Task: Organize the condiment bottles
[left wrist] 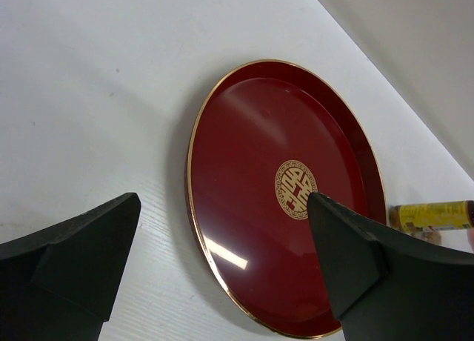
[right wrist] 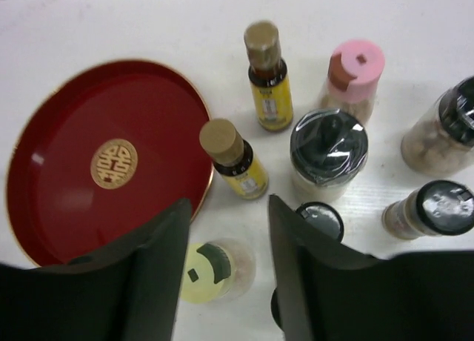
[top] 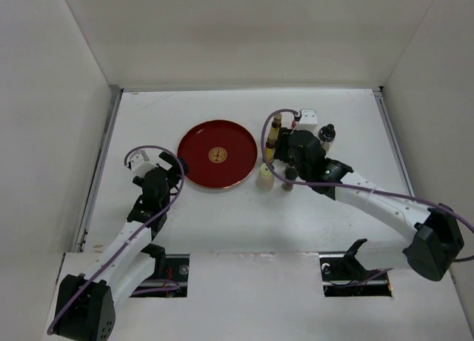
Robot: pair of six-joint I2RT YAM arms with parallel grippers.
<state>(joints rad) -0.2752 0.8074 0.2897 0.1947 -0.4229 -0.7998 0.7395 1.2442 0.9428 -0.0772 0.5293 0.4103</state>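
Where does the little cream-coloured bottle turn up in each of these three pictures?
Top external: the cream bottle stands near the middle, just right of the red tray.
Left wrist: not in it.
Right wrist: bottom centre, seen from above in the gap between the right pincer fingers.
Shared landmark: the red tray with its gold emblem shows in all three views.

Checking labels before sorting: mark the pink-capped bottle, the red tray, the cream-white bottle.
pink-capped bottle (right wrist: 357, 68), right wrist view, its cap.
red tray (right wrist: 152, 115), right wrist view, bare floor near rim.
cream-white bottle (right wrist: 198, 282), right wrist view, its pale top.
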